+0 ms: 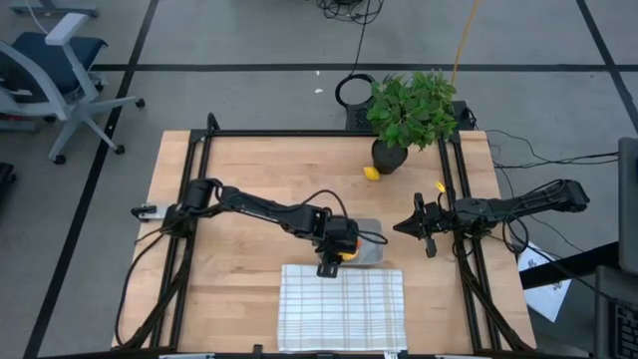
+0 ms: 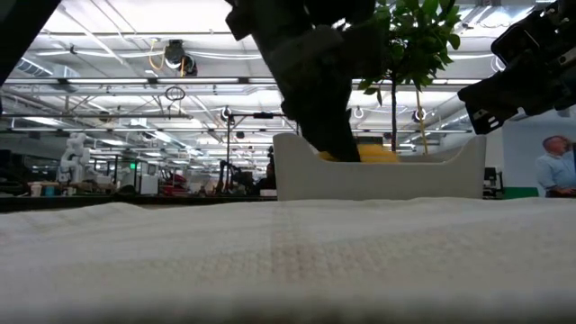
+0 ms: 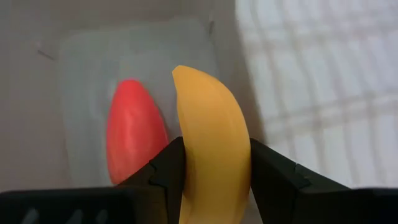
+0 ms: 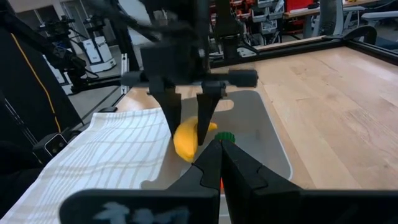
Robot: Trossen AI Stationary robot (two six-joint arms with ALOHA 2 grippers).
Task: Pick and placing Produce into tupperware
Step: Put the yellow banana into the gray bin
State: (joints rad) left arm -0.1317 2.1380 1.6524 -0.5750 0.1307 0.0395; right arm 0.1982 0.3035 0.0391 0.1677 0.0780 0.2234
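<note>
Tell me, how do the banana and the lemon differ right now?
The banana is long and curved, clamped between the left gripper's fingers over the tupperware; the lemon is small and round, lying free on the bare table by the potted plant. Both are yellow toy produce.

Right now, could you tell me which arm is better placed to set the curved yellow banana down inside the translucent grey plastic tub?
The left. Its claw is shut on the curved yellow banana directly over the translucent grey plastic tub. The right claw is shut, empty, beside the tub.
</note>
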